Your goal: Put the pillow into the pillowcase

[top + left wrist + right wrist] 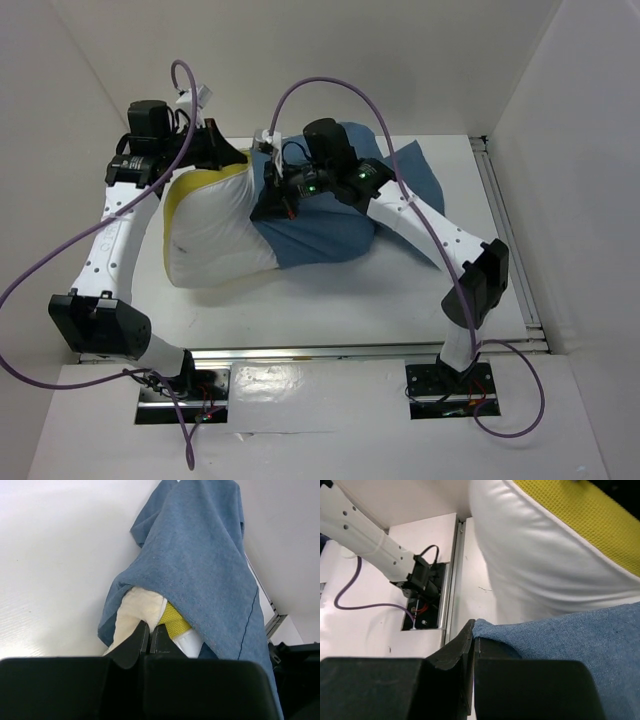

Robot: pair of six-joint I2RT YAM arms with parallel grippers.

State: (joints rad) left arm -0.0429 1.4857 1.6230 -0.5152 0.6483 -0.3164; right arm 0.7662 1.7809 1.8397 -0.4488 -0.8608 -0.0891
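The pillow [215, 235] is held up over the worktop [350, 300], one end under the pillowcase [330, 235]. Left gripper [149, 626] jaws pinch the pillow's corner — right gripper [473, 625] jaws clench the pillowcase's edge.

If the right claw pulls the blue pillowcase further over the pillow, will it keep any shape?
Probably floppy: the pillowcase drapes in soft folds over the pillow. Likely light: it is thin cloth, its edge at the shut right claw. It may drag on the pillow's mesh rather than slide.
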